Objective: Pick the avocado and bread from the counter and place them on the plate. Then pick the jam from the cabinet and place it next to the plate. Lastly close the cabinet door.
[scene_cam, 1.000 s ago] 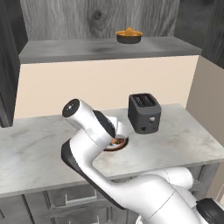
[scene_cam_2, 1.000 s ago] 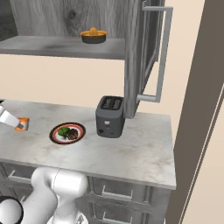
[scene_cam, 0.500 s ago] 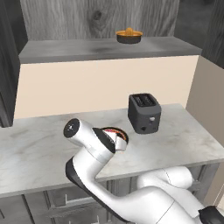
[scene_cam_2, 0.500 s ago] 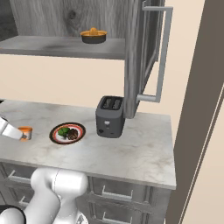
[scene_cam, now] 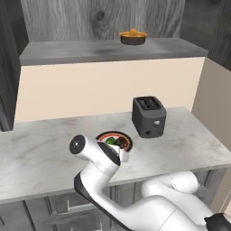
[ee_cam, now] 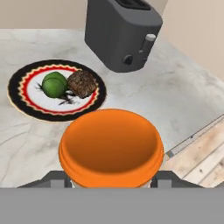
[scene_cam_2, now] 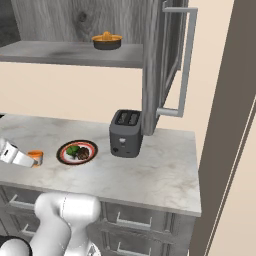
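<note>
My gripper point(scene_cam_2: 33, 159) is shut on the orange jam point(scene_cam_2: 35, 157), held low over the counter point(scene_cam_2: 150, 167) just left of the plate point(scene_cam_2: 62, 156). In the hand view the jam point(ee_cam: 111, 146) sits between my fingertips point(ee_cam: 56, 179), with the plate point(ee_cam: 17, 94) beyond it. The green avocado point(ee_cam: 54, 84) and the dark brown bread point(ee_cam: 82, 83) lie side by side on the plate. Whether the jar touches the marble I cannot tell. The cabinet door point(scene_cam_2: 152, 65) stands open, edge-on. In the left base view my own arm hides the jam, and the plate point(scene_cam: 103, 135) shows behind it.
A dark toaster point(scene_cam_2: 125, 132) stands right of the plate, close to the open door's lower edge. A dark bowl with orange contents point(scene_cam_2: 106, 41) rests on the cabinet shelf point(scene_cam: 90, 50). The door's long handle point(scene_cam_2: 184, 60) juts out over the counter's right end.
My hand has come down and nearer the counter's front edge with the jam, ending low beside the plate's left side. Everything else is unmoved.
</note>
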Tool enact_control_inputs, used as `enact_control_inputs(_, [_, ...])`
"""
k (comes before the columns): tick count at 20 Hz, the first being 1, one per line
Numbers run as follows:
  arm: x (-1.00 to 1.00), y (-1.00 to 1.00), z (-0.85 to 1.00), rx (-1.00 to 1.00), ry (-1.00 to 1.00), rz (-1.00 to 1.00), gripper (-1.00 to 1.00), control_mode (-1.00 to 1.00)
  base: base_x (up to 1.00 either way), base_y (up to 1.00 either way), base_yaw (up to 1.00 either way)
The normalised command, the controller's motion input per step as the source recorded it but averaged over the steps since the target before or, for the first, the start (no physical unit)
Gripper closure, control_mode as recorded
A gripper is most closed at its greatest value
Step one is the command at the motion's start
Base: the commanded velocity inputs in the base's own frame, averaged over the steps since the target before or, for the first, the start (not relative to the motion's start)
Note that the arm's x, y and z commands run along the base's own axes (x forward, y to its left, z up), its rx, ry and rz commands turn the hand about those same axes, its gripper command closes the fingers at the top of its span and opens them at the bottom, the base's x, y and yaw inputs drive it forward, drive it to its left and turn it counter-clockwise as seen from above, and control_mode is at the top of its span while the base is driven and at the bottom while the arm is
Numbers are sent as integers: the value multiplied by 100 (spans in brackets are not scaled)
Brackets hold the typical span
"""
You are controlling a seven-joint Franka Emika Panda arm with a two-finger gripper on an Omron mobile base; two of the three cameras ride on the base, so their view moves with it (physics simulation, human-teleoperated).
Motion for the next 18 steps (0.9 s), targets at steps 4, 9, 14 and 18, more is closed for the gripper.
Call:
enact_control_inputs(4, [27,11,-32,0,0,0,100,-100,0,0,0])
enact_control_inputs(9, [25,11,-18,0,-1,0,100,-100,0,0,0])
enact_control_inputs(14, [30,9,-9,0,0,-2,100,-100,0,0,0])
enact_control_inputs(18, [23,4,-20,0,0,-2,100,-100,0,0,0])
